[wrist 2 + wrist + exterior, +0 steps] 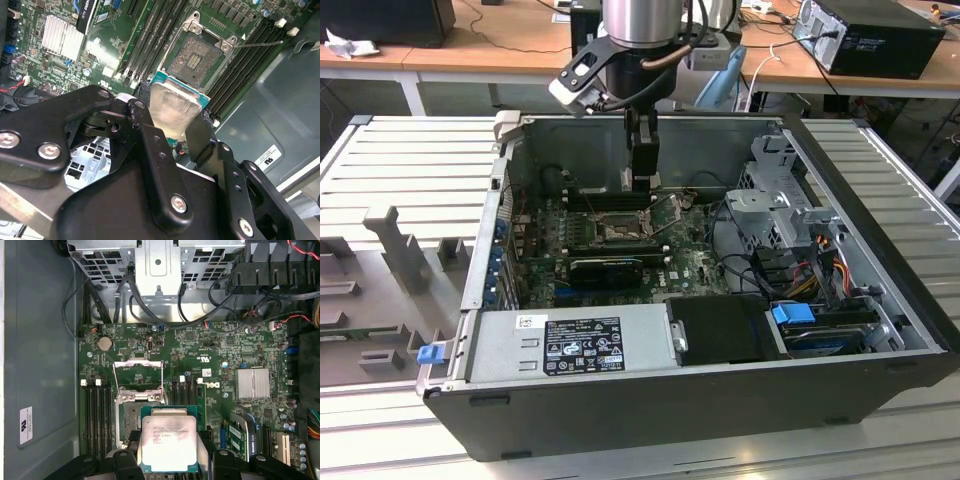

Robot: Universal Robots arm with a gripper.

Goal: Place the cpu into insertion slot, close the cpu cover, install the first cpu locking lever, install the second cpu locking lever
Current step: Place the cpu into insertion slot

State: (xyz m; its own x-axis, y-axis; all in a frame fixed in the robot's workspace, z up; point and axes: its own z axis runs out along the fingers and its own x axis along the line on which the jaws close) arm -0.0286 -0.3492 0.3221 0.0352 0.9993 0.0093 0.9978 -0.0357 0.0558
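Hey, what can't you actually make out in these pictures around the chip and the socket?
Underside of the cpu: turned away in both wrist views, clamped in the gripper.
The insertion slot: one side hidden behind the cpu in the first wrist view.
Slot pins and the gap under the cpu: too small in the exterior view.

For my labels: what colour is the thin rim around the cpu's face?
Teal-green rim on the cpu, clearest in the first wrist view.
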